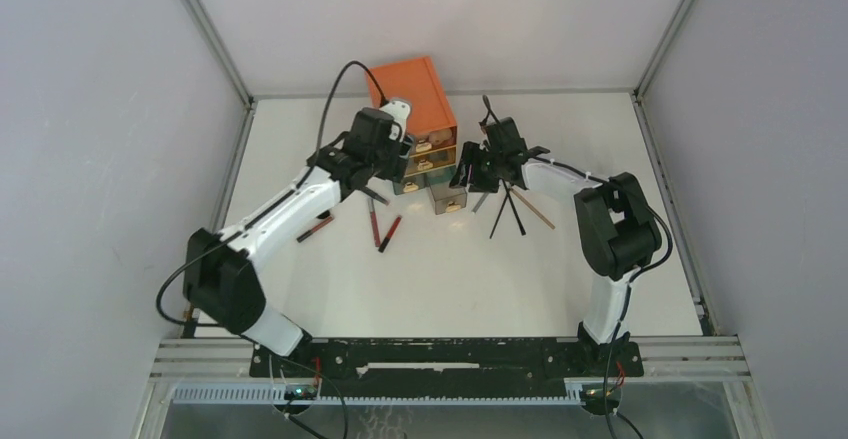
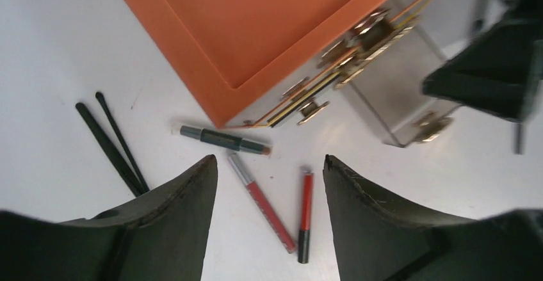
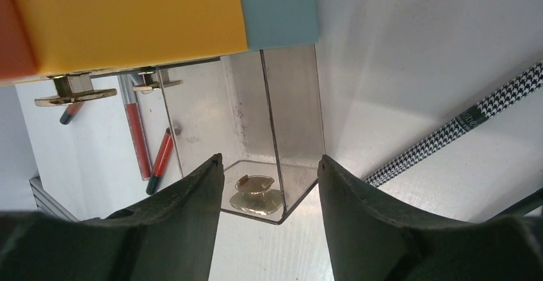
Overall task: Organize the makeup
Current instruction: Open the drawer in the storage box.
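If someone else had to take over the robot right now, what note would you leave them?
Left claw: open, empty, above the red pencils.
Right claw: open, empty, at the pulled-out clear drawer.
Makeup: pencils and black brushes lie loose on the table by the orange chest; a houndstooth brush lies right of the drawer.
Done: one drawer out, looks empty.
Left: put all makeup away.
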